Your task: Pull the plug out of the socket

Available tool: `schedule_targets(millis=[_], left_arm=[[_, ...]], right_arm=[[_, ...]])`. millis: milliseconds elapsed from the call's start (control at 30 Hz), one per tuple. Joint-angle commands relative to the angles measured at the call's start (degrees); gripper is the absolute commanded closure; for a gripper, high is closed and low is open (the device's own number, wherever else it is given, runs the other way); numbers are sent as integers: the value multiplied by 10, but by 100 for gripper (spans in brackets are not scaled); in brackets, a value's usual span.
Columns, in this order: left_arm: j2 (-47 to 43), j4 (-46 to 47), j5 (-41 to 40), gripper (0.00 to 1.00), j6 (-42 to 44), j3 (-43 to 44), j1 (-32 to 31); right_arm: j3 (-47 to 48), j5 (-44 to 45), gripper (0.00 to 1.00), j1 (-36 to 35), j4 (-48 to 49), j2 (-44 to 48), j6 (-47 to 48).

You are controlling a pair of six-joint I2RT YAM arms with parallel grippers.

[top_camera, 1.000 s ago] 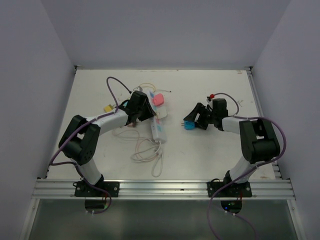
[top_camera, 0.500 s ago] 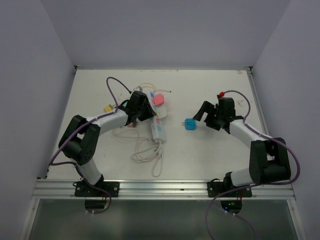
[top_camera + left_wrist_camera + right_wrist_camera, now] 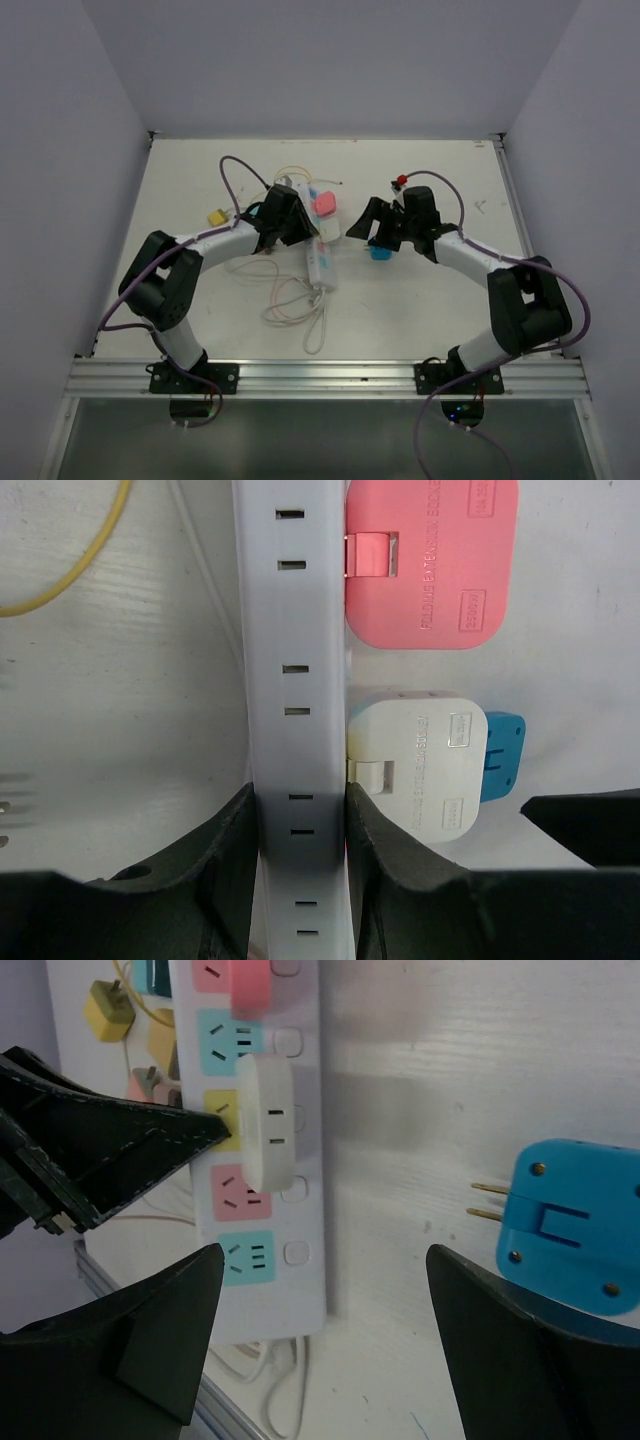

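The socket (image 3: pixel 322 262) is a long white strip with pastel faces (image 3: pixel 262 1175), lying left of centre. My left gripper (image 3: pixel 296 228) is shut on its sides (image 3: pixel 297 825). A pink plug (image 3: pixel 430 560) and a white plug (image 3: pixel 415 780) sit in the strip. A blue plug (image 3: pixel 570 1225) lies loose on the table to the right of it, prongs toward the socket, also visible in the top view (image 3: pixel 380 253). My right gripper (image 3: pixel 372 230) hovers open just over the blue plug, facing the white plug (image 3: pixel 268 1120), with nothing between its fingers (image 3: pixel 150 1340).
A yellow plug (image 3: pixel 215 216) lies just behind the left arm. Thin white and cream cords (image 3: pixel 292 300) loop on the table in front of the strip. The left gripper's finger (image 3: pixel 110 1150) shows beside the strip in the right wrist view.
The right gripper let go of the blue plug, drew back to the right, then swung left again over it toward the socket. The left gripper kept its hold and shifted slightly right.
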State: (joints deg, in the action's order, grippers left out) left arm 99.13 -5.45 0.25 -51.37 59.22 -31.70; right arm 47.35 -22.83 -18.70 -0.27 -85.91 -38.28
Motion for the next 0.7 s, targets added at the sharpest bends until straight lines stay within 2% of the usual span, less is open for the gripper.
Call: schedule_targets(millis=[0, 167, 367, 467, 600, 667], left_arm=[[8, -15, 14, 100, 19, -15, -12], [10, -15, 16, 100, 18, -15, -18], [18, -13, 19, 100, 17, -10, -20], [19, -14, 18, 100, 17, -8, -21], [20, -16, 16, 100, 16, -8, -22], [20, -18, 14, 100, 16, -8, -22]], right_arm=[[27, -27, 15, -11, 80, -37, -52], [50, -50, 21, -22, 120, -90, -86], [73, -66, 27, -40, 149, -144, -85], [71, -67, 37, -43, 165, -159, -93], [68, -82, 60, -44, 186, -175, -99], [68, -85, 66, -44, 194, -181, -101]])
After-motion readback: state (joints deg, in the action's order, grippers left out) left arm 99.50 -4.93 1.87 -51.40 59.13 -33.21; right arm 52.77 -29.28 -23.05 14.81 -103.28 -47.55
